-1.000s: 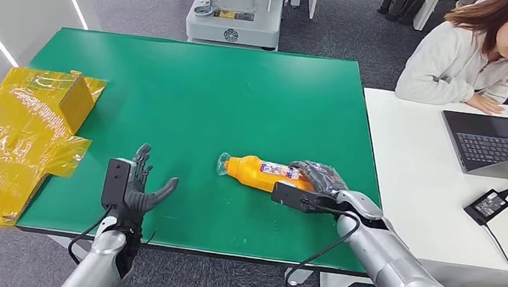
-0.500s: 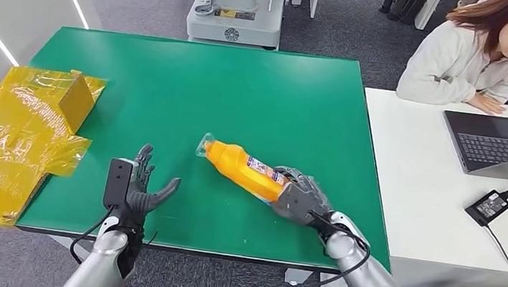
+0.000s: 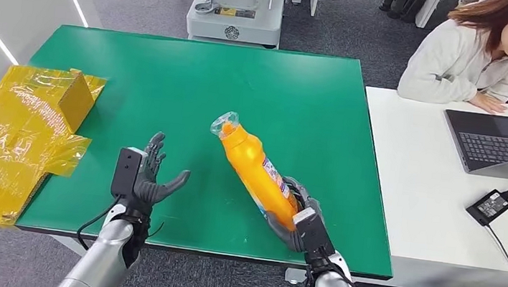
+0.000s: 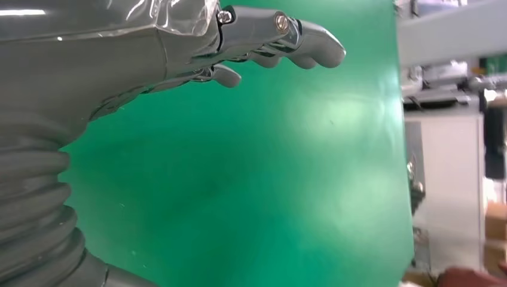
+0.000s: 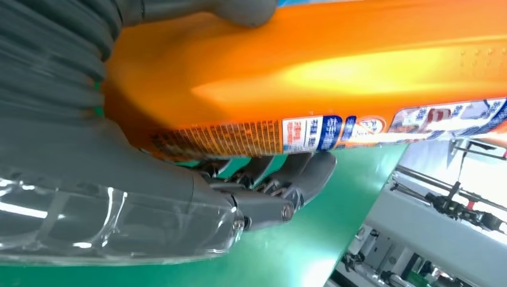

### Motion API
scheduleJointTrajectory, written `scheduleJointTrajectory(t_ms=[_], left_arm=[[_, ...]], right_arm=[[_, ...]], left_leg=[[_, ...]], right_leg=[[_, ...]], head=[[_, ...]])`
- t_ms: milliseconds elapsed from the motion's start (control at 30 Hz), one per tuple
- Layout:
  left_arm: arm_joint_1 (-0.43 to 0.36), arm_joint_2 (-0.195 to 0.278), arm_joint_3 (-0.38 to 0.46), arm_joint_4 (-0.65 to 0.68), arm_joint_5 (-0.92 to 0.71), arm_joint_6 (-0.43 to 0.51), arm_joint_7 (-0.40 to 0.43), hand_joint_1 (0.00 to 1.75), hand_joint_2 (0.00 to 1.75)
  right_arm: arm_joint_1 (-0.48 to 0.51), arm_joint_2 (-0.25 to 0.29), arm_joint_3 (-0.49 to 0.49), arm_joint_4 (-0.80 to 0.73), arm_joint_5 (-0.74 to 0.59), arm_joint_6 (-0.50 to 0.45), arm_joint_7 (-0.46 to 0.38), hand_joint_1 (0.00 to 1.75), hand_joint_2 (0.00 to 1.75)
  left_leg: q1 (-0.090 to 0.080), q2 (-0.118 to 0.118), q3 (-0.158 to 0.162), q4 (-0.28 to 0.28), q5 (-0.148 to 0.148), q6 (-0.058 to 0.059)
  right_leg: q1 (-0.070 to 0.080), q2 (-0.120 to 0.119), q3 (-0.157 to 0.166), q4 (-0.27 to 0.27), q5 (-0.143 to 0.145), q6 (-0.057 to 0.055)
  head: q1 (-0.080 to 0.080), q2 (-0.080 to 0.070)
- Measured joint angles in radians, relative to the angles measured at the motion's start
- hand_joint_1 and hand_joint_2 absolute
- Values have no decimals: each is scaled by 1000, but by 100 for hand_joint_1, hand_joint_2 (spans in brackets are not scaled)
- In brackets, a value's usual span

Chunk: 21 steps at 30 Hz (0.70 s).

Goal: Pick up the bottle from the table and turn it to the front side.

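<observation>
An orange bottle [image 3: 255,169] with a clear cap and a printed label is lifted off the green table [image 3: 192,86], tilted with its cap up and away from me. My right hand [image 3: 297,224] grips its lower end near the table's front edge. In the right wrist view the bottle [image 5: 335,72] lies across the palm, the fingers [image 5: 281,179] wrapped under it by the label. My left hand [image 3: 142,178] hovers open to the left of the bottle, palm turned toward it. The left wrist view has its fingers [image 4: 281,42] spread above bare green table.
A cardboard box covered in yellow tape lies over the table's left edge. To the right stands a white table [image 3: 425,199] with a laptop [image 3: 507,143] and a power adapter [image 3: 489,205]. A person [image 3: 481,54] sits behind it. A grey machine base [image 3: 233,18] stands beyond the green table.
My right hand has raised the bottle off the table and swung it from lying sideways to tilted upright, drawing back toward the front edge. My left hand has risen slightly toward the bottle.
</observation>
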Motion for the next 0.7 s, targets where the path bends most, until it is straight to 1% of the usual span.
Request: scheduleJointTrajectory(t_ms=[200,400,567,700], left_arm=[[-94,6,-26,0,12,-105,48,0,175],[-190,12,-36,3,87,-248,134,0,175],[-248,16,-40,17,120,-309,166,0,175],[-313,14,-55,61,169,-395,235,0,175]], right_arm=[[-1,1,-47,-43,34,-25,-15,175,175],[-33,1,-82,-45,75,-46,-29,175,175],[-52,2,-99,-45,98,-53,-25,175,175],[-67,6,-101,-45,146,-55,0,175,175]], left_leg=[[0,0,-1,1,0,0],[0,0,-1,2,0,0],[0,0,-2,2,0,0],[0,0,-4,2,1,0]], right_leg=[[0,0,0,1,0,0],[0,0,-1,1,1,0],[0,0,-2,1,1,0],[0,0,-3,2,1,0]], head=[[0,0],[0,0],[0,0],[0,0]])
